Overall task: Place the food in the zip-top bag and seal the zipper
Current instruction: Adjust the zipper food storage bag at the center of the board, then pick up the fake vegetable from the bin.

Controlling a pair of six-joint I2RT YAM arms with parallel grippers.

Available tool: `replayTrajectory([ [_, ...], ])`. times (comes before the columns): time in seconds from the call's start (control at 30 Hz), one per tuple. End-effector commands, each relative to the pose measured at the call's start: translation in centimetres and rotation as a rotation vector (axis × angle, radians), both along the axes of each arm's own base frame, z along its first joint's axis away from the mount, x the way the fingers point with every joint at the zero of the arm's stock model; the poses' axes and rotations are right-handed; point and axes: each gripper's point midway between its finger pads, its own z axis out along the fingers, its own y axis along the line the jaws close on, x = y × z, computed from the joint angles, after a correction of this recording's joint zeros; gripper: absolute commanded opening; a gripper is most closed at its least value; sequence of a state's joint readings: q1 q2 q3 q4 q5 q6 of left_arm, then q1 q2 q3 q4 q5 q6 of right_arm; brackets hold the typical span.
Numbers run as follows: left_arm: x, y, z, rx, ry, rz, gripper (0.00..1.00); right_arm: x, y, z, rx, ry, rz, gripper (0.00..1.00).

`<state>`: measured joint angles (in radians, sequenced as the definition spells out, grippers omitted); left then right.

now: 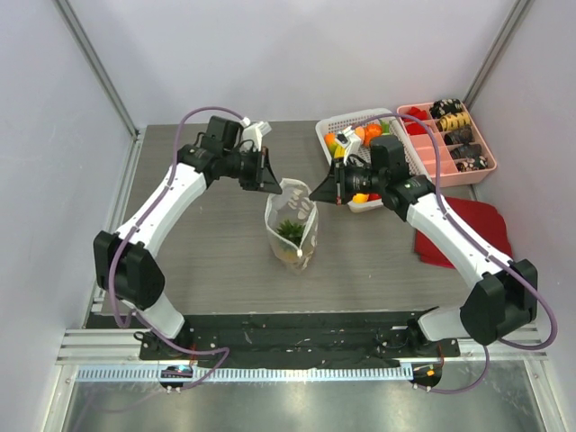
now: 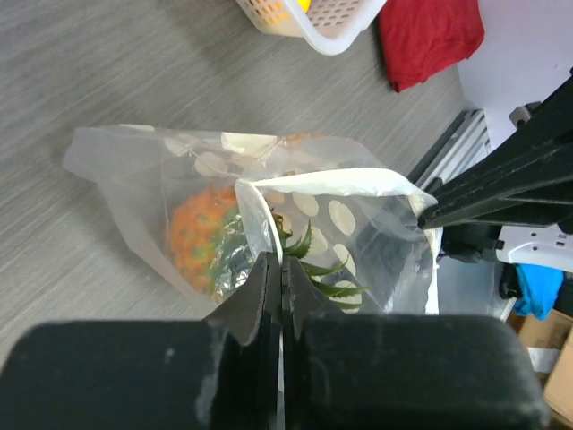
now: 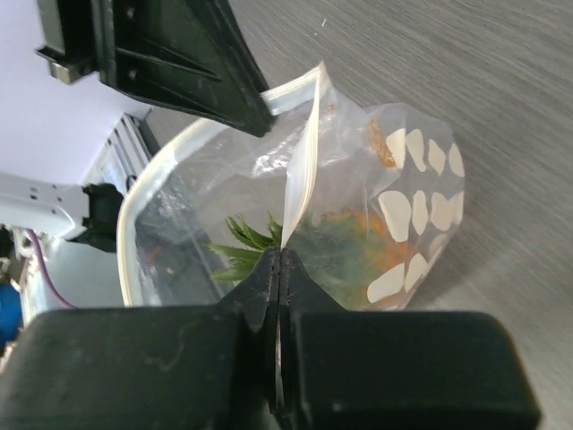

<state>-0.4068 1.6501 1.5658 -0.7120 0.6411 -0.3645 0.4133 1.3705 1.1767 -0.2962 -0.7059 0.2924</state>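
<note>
The zip-top bag (image 1: 294, 236) stands upright mid-table with its mouth spread open. Inside lie an orange scaly fruit (image 2: 192, 235) and green leaves (image 3: 243, 244). My left gripper (image 1: 273, 184) is shut on the left side of the bag's mouth edge; in the left wrist view the whitish zipper strip (image 2: 258, 219) runs down into my left gripper (image 2: 281, 262). My right gripper (image 1: 317, 193) is shut on the opposite side, where the zipper (image 3: 303, 170) disappears between the tips of my right gripper (image 3: 279, 255). More food (image 1: 371, 132) sits in the basket.
A white mesh basket (image 1: 353, 116) stands at the back right, just behind my right arm. To its right is a pink compartment tray (image 1: 430, 147). A red cloth (image 1: 468, 229) lies under the right forearm. White walls and metal posts close in the table.
</note>
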Motion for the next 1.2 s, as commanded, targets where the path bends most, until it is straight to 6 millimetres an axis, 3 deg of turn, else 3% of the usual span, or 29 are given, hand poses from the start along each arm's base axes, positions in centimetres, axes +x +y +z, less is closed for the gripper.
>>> replayTrajectory([
  [0.0, -1.9, 1.1, 5.3, -0.024, -0.156, -0.011, 0.0, 0.8, 0.3, 2.0, -0.036, -0.142, 0.064, 0.01],
  [0.07, -3.1, 1.5, 7.1, -0.052, -0.188, 0.015, 0.0, 1.6, 0.0, 1.7, -0.075, -0.184, 0.056, 0.01],
  [0.13, -3.7, 1.9, 7.2, -0.045, -0.186, 0.047, 0.0, 2.8, -0.2, 1.5, -0.104, -0.203, 0.024, 0.01],
  [0.23, -4.8, 2.5, 7.5, -0.032, -0.2, 0.084, 0.0, 4.1, 0.1, 1.8, -0.114, -0.21, 0.013, 0.15],
  [0.33, -5.0, 2.9, 6.3, -0.012, -0.156, 0.117, 0.0, 5.1, 0.4, 2.7, -0.101, -0.214, 0.001, 0.4],
  [0.37, -5.1, 2.9, 5.8, -0.004, -0.135, 0.123, 0.0, 5.3, 0.3, 3.1, -0.097, -0.215, -0.008, 0.54],
  [0.5, -4.6, 2.8, 5.0, 0.002, -0.087, 0.157, 0.0, 7.1, -1.5, 4.8, -0.071, -0.217, -0.076, 0.75],
  [0.57, -4.1, 2.7, 5.3, -0.006, -0.101, 0.171, 0.0, 8.9, -4.2, 5.5, -0.079, -0.229, -0.162, 0.83],
  [0.63, -3.7, 2.8, 5.3, 0.001, -0.099, 0.192, 0.0, 10.2, -6.4, 5.8, -0.091, -0.239, -0.221, 0.84],
  [0.67, -3.2, 2.9, 5.7, 0.005, -0.112, 0.209, 0.0, 11.8, -8.8, 5.8, -0.127, -0.253, -0.312, 0.85],
  [0.8, -2.2, 2.7, 6.4, -0.001, -0.114, 0.236, 0.0, 14.1, -14.2, 4.1, -0.296, -0.264, -0.485, 0.85],
  [0.9, -1.8, 2.5, 6.3, -0.005, -0.105, 0.246, 0.0, 15.2, -16.4, 1.8, -0.4, -0.265, -0.522, 0.79],
  [1.03, -1.3, 2.3, 6.0, -0.003, -0.094, 0.247, 0.0, 16.3, -17.9, -1.8, -0.484, -0.226, -0.485, 0.76],
  [1.17, -1.1, 2.2, 6.1, -0.011, -0.098, 0.241, 0.0, 17.9, -19.6, -4.0, -0.534, -0.18, -0.514, 0.75],
])
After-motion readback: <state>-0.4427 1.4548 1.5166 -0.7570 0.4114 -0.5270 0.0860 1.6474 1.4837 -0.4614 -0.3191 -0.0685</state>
